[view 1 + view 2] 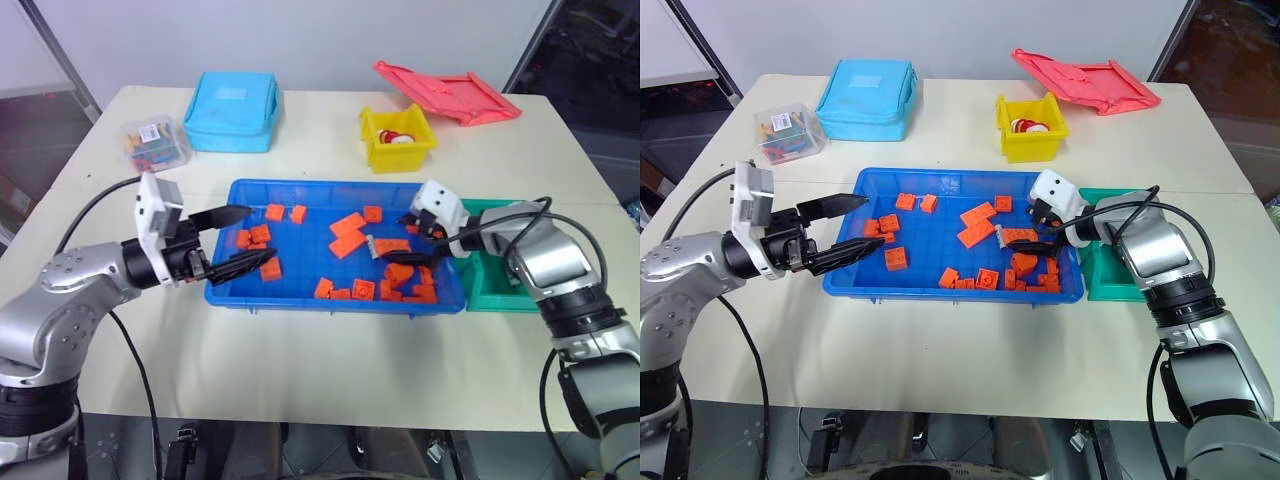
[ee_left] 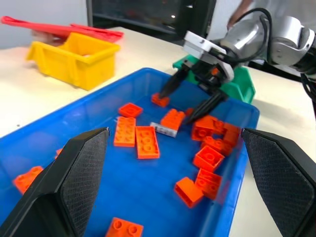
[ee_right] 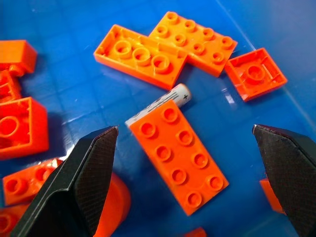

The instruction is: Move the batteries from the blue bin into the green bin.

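Here the right hand [image 3: 185, 143], black textured fingers wide, hovers over a smooth silver battery [image 3: 163, 103] beside studded orange bricks [image 3: 180, 158]

A pale table [image 1: 300, 360] holds a big blue bin [image 1: 300, 296] in the middle, with a green bin [image 1: 488, 292] touching its right side. Along the top sit a clear box [image 1: 155, 143], a light-blue pouch [image 1: 234, 111], a yellow bin [image 1: 397, 139] and a red lid [image 1: 447, 93].

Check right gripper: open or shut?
Open: the right gripper has its black fingers spread wide over a battery, nothing held.
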Available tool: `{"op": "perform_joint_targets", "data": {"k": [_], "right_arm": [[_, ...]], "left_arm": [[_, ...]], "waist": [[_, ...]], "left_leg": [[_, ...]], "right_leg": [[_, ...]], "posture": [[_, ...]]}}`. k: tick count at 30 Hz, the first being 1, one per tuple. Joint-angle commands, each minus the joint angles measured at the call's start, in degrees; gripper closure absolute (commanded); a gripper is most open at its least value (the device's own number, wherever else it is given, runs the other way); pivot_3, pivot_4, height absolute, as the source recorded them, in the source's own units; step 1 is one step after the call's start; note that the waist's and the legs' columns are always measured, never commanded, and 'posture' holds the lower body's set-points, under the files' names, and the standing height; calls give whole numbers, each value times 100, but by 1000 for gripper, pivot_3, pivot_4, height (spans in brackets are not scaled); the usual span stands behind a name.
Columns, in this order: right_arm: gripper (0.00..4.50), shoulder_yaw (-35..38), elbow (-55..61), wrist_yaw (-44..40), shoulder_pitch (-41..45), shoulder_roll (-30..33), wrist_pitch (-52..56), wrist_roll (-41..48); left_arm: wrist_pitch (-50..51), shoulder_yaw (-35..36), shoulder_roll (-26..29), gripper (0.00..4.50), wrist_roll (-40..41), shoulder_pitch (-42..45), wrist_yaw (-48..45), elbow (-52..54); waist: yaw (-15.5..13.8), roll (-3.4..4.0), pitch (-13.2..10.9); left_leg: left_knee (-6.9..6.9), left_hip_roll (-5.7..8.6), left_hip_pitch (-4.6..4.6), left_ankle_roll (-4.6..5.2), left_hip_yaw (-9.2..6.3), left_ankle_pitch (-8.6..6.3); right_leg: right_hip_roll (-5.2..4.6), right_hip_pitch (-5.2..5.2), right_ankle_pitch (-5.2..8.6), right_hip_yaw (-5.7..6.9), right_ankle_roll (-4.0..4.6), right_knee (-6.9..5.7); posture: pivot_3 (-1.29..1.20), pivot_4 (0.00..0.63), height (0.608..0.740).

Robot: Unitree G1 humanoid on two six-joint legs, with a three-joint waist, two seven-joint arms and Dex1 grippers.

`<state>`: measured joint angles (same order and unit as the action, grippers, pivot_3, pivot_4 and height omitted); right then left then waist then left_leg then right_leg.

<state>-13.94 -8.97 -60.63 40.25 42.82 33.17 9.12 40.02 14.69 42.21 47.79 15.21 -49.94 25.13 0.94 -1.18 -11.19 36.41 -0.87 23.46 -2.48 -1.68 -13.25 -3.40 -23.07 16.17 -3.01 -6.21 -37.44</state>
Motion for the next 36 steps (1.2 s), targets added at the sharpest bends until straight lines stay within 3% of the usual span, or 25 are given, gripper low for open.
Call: {"op": "perform_joint_targets", "data": {"k": [1, 7, 16, 26, 33, 36], "right_arm": [[13, 64, -23, -249, -20, 102, 80, 38], [13, -171, -294, -532, 52, 101, -147, -201], [13, -295, -427, -76, 451, -388, 368, -558], [13, -469, -548, -214, 374, -387, 268, -697], [3334, -470, -593, -224, 382, -369, 176, -725], [3329, -422, -550, -198, 415, -358, 200, -718]], "left_arm": [[-37, 163, 46, 0, 112, -53, 71, 194], [-74, 142, 94, 0, 121, 71, 106, 173], [-82, 244, 120, 0, 217, 87, 282, 294], [-120, 279, 90, 0, 290, -12, 511, 394], [-154, 291, 92, 0, 309, -58, 569, 414], [-174, 283, 96, 0, 306, -58, 579, 394]], "waist": [[2, 0, 0], [7, -1, 1], [31, -4, 2], [-17, -3, 2], [-18, -3, 2], [-17, -3, 2]], "left_leg": [[0, 0, 0, 0, 0, 0], [1, 0, -1, 0, 0, 0], [6, -3, -7, 0, -2, 0], [6, 4, 0, 0, -2, 0], [7, 4, -1, 0, -2, 0], [8, 4, -1, 0, -2, 0]], "right_leg": [[1, 0, 0, 0, 0, 0], [1, 1, 0, 0, 0, 0], [4, 8, 0, 0, 0, -1], [-3, 5, 0, 1, 0, 0], [-3, 6, 0, 2, 0, 0], [-3, 7, 0, 2, 0, 0]], "posture": [[0, 150, 740], [0, 150, 740], [0, 150, 740], [0, 150, 740], [0, 150, 740], [0, 150, 740]]}}
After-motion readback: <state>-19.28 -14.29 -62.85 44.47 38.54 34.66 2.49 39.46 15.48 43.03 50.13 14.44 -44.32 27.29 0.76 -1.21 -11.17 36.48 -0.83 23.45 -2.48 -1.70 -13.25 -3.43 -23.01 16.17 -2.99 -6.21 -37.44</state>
